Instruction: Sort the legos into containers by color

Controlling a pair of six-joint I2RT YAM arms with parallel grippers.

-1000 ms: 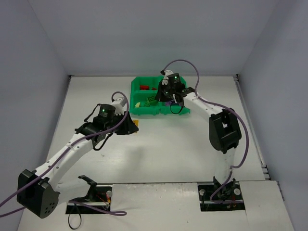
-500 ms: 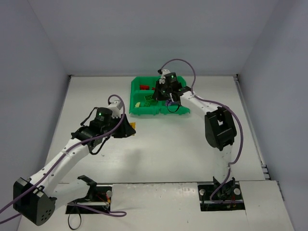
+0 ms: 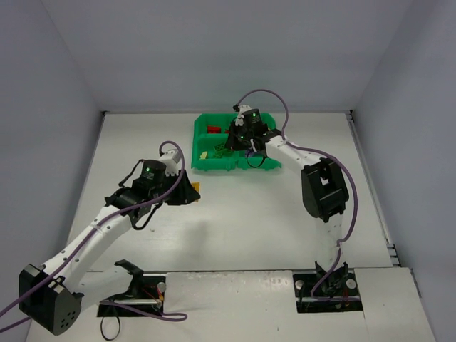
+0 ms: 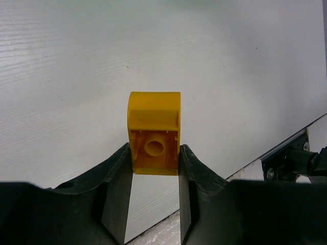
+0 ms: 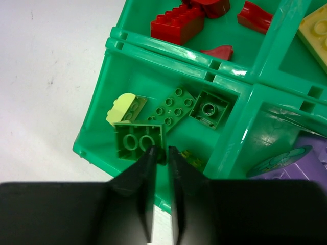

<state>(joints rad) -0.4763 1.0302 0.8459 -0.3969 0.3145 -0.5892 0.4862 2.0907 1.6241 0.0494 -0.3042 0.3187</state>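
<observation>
The left arm has drawn back from the green tray (image 3: 214, 165) since a second ago. The left gripper (image 4: 155, 151) is clamped on a yellow brick (image 4: 154, 127) above the white table (image 4: 61, 76). The tray's compartments hold red bricks (image 5: 176, 23), green and lime bricks (image 5: 176, 104), a purple piece (image 5: 311, 163) and a pale yellow piece (image 5: 317, 30). The right gripper (image 5: 161, 153) has its fingers nearly together at the edge of a green 2x3 brick (image 5: 138, 140). I cannot tell whether they pinch it.

R arm (image 3: 288, 149) covers tray (image 3: 208, 165) right half; left approach open.
</observation>
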